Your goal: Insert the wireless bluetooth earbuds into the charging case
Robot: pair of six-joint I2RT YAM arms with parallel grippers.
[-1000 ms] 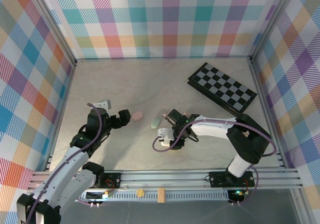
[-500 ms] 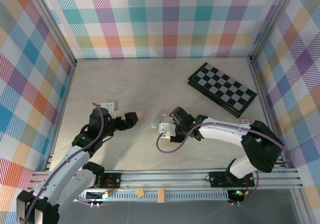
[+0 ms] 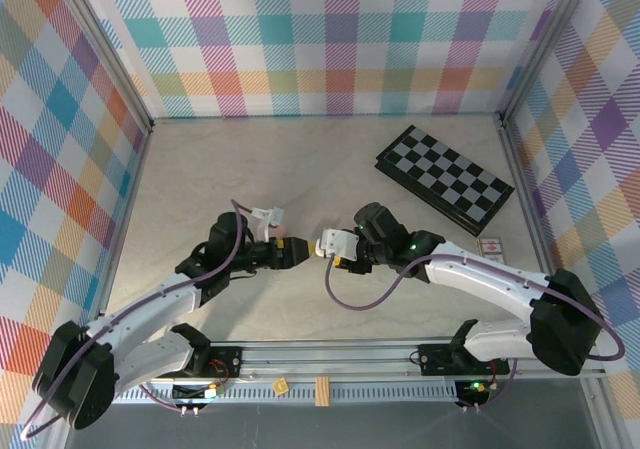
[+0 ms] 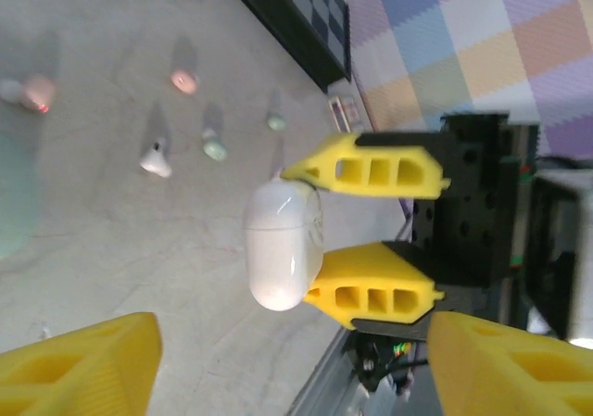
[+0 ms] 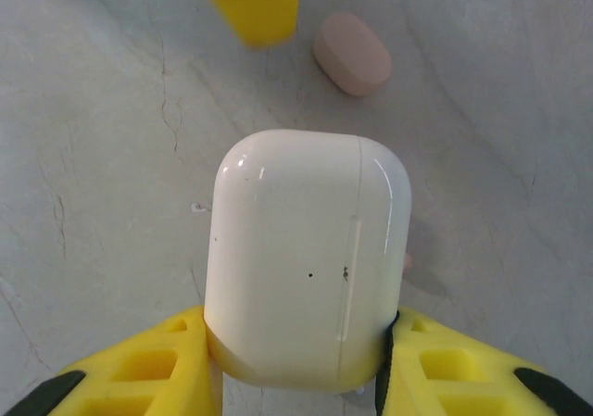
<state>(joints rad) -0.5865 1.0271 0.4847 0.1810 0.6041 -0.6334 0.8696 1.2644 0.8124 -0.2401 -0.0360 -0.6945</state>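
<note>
Yellow right fingers (image 5: 130, 370) tight on the white charging case (image 5: 306, 268); left fingers (image 4: 83, 370) wide apart.

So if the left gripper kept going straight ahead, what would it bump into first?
Most likely the white charging case, pinched in the right gripper: it sits straight ahead of the open left gripper. How near is hard to judge.

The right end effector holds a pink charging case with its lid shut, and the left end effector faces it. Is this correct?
The colour is wrong: the right wrist view shows a white case, lid shut, in the right end effector; the pink case lies on the table beyond it. The left end effector does face it.
</note>
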